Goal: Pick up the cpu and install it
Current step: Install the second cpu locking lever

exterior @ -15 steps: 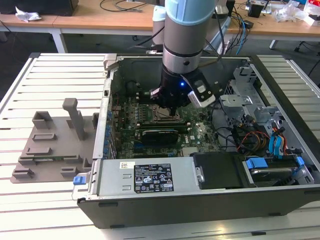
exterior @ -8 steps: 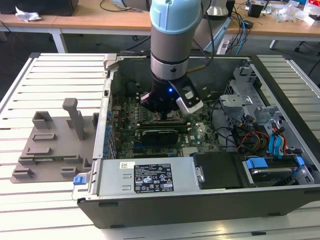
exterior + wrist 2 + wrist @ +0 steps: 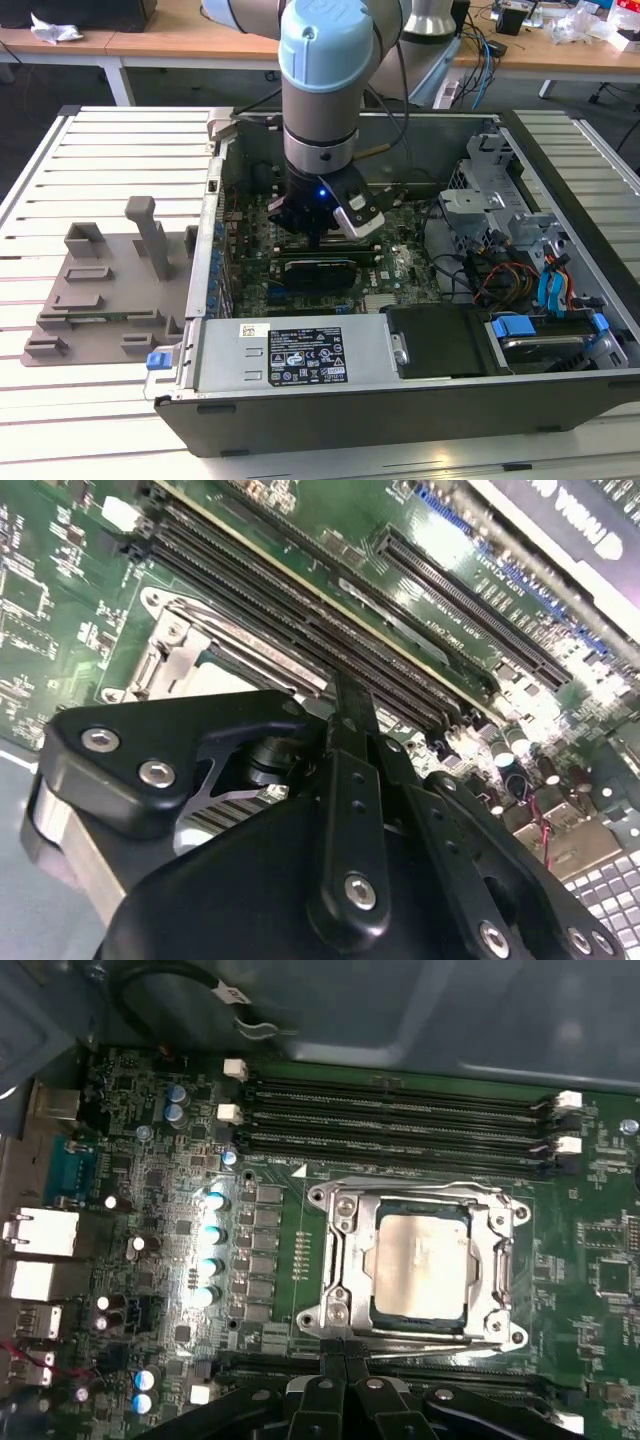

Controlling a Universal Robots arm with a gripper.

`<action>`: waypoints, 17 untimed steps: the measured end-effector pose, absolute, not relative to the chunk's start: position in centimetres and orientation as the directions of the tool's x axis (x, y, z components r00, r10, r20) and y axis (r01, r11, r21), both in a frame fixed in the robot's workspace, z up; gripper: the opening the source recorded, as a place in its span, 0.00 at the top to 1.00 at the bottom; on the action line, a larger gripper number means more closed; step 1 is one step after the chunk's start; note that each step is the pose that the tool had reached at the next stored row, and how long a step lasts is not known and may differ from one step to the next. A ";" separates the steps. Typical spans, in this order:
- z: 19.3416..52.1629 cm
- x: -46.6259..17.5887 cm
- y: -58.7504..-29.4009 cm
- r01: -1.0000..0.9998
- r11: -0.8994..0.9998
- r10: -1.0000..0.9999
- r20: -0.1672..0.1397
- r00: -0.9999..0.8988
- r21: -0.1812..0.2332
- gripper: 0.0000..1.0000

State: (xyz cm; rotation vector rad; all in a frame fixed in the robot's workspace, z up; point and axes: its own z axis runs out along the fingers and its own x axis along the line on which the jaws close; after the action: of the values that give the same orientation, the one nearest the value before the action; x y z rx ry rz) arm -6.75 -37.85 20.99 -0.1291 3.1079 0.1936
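In the first wrist view the cpu (image 3: pixel 420 1260), a flat silver-grey square, lies inside the metal frame of the motherboard socket (image 3: pixel 335 1260). My gripper (image 3: pixel 345 1352) hovers just beside the socket's edge with its black fingers pressed together and nothing between them. The second wrist view shows the same fingers (image 3: pixel 352 720) as one thin bar above the socket frame (image 3: pixel 190 645). In the exterior view the gripper (image 3: pixel 312 238) reaches down into the open computer case, low over the green board.
Long black memory slots (image 3: pixel 400 1110) run along the socket's far side. The case wall (image 3: pixel 400 400) surrounds the board, with a drive cage (image 3: pixel 500 200) and cables at the exterior view's right. A grey tray with upright posts (image 3: pixel 110 290) sits outside at its left.
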 end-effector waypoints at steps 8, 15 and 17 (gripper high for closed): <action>20.4 -8.3 -37.1 -0.088 0.987 -0.085 -0.030 -0.996 0.131 0.89; 20.9 -7.9 -36.7 -0.095 0.992 -0.093 -0.029 -0.995 0.086 0.89; 20.9 -7.2 -36.5 -0.095 0.994 -0.093 -0.025 -0.995 0.056 0.89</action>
State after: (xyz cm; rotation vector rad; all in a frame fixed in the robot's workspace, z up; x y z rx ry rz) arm -7.22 -36.48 20.87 -0.1470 3.1142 0.0887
